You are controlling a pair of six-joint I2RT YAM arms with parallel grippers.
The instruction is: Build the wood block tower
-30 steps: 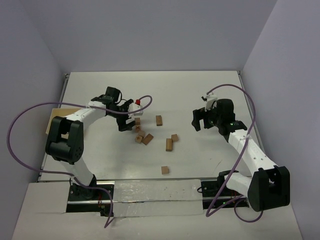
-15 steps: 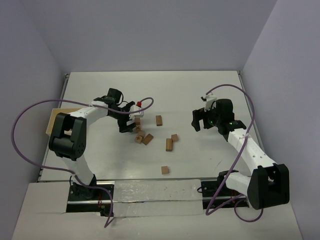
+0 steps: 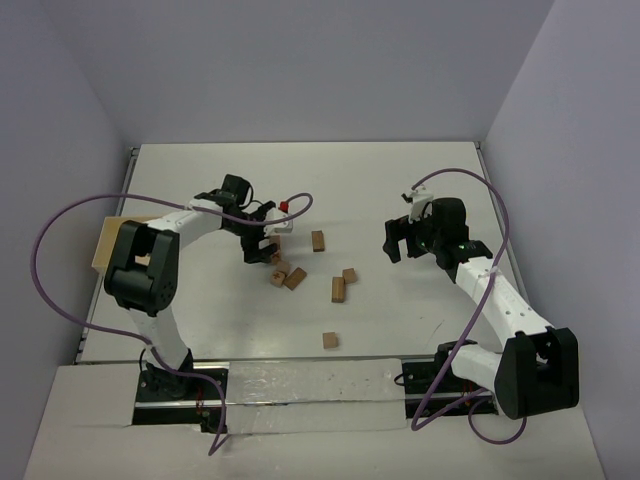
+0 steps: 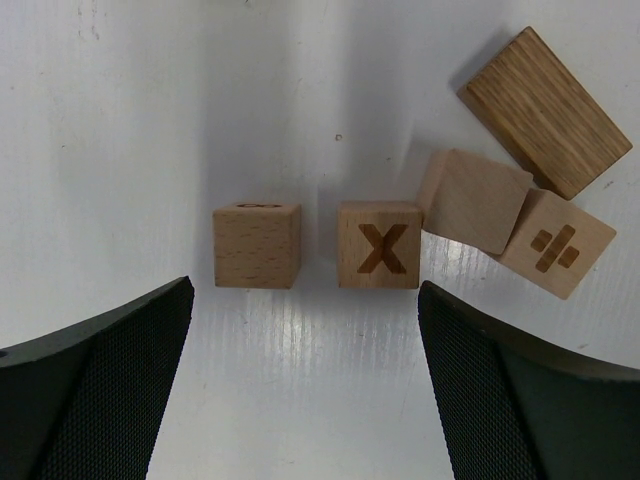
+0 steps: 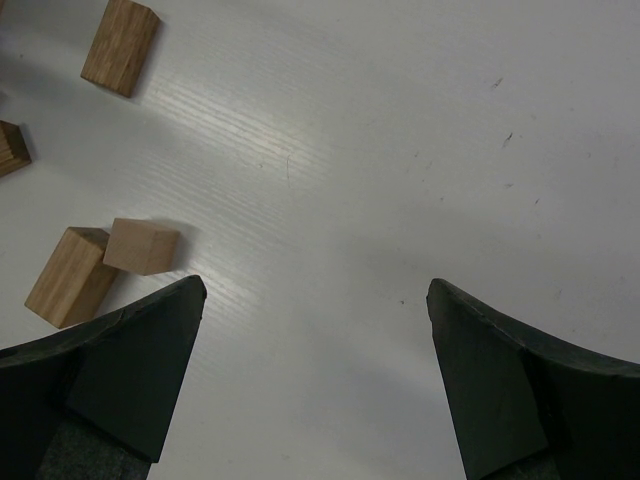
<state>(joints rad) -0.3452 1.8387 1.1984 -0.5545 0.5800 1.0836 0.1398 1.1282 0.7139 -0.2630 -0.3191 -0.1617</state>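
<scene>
Since a second ago the left arm has nudged its wrist rightward; it reaches out with the elbow folded, and the left gripper (image 4: 305, 292) points down with jaws wide apart and empty, just short of the X cube (image 4: 379, 244) and the plain cube (image 4: 257, 245). I'd centre on one cube, fingers square to its faces, since neighbours crowd close. All the wood blocks (image 3: 338, 289) lie loose on the table (image 3: 400, 320), nothing stacked, and the right gripper (image 3: 400, 240), also spread and empty, hangs well apart.

You have a white table (image 3: 400, 180), faintly scuffed, closed in by pale lavender walls (image 3: 300, 70). At its left edge you can see a flat tan tray (image 3: 101, 245), partly hidden. A glossy strip (image 3: 310, 383) runs along the near edge.
</scene>
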